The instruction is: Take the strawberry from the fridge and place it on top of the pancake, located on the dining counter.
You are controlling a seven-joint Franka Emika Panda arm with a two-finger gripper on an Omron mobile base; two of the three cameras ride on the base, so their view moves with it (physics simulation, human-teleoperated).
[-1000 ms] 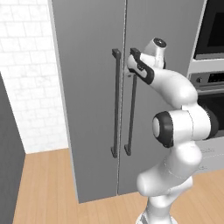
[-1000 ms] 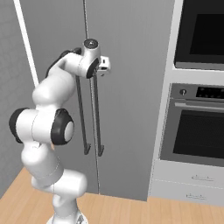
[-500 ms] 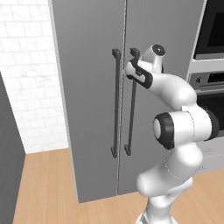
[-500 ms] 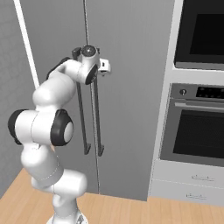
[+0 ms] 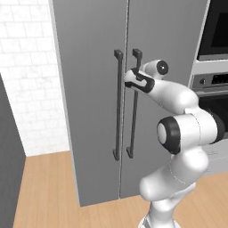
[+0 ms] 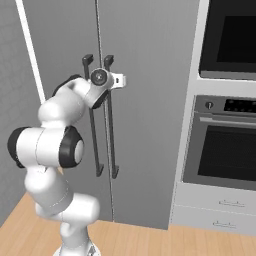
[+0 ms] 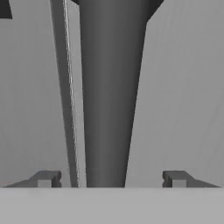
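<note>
Grip comes next: hand (image 7: 109, 179) apart astride the fridge's (image 5: 93, 58) right handle (image 7: 109, 87); clamp squarely, then pull.

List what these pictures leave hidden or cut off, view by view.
- Strawberry: behind the shut doors of the fridge; its shelf cannot be told.
- Gripper in the hand view: its fingers straddle the right door handle, apart from it, but their bases are cut off at the bottom.
- Left base view: the hand blocks part of that handle.
- Right base view: the oven runs off the right edge.
</note>
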